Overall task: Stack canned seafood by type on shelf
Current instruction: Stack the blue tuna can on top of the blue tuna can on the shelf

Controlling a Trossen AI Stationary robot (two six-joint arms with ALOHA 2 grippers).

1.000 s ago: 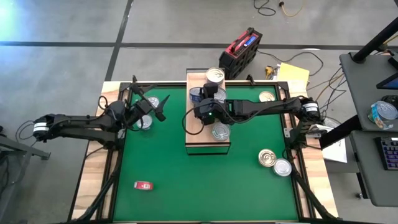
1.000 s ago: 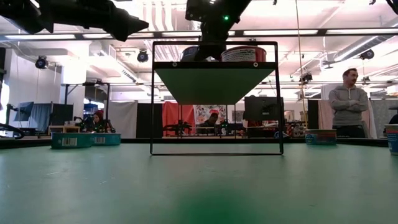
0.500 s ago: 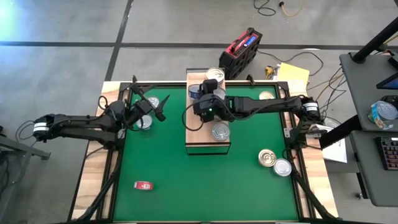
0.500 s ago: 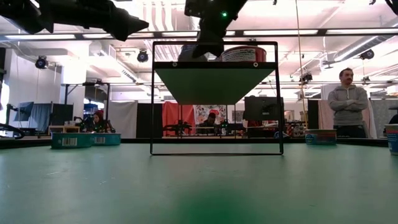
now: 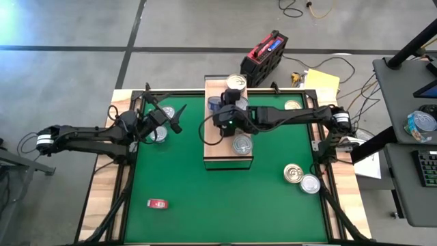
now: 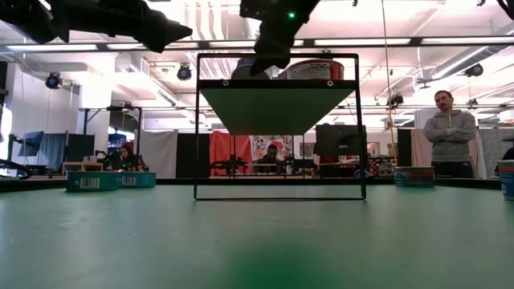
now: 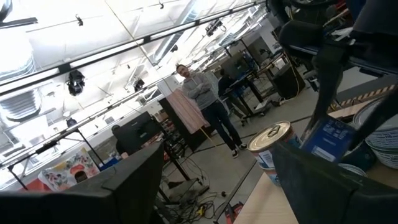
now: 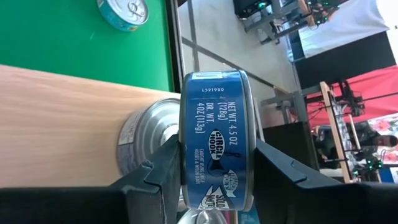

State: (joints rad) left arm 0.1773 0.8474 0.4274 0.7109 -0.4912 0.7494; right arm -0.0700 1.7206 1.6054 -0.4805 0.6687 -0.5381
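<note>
The shelf (image 5: pixel 229 158) is a light-wood board on a dark frame at the mat's far middle. On it stand a can at the far end (image 5: pixel 235 82) and a silver-lidded can (image 5: pixel 242 144) nearer. My right gripper (image 5: pixel 218 106) hovers over the shelf's far half, shut on a blue-labelled can (image 8: pixel 214 124). A silver can (image 8: pixel 144 142) rests on the wood just beyond it. Two more cans (image 5: pixel 158 134) sit on the mat at the far left. My left gripper (image 5: pixel 174 121) hangs open above them, nothing between its fingers (image 7: pixel 323 180). My right gripper pinches the blue can across its two flat faces, one finger (image 8: pixel 163 174) on each, so its label wall (image 8: pixel 214 106) faces the wrist camera. The fingers come from the table's right, slanting down. The can stands on edge over the shelf; whether it touches the silver can I cannot tell.
A gold-lidded can (image 5: pixel 293 173) and a silver-lidded one (image 5: pixel 310 184) sit at the mat's near right, another gold one (image 5: pixel 293 106) at the mat's far right. A small red flat object (image 5: pixel 158 203) lies near left. A person stands in the room beyond.
My right gripper has rolled a little about its own axis with the blue can, staying over the shelf's far half. The left arm has kept still.
</note>
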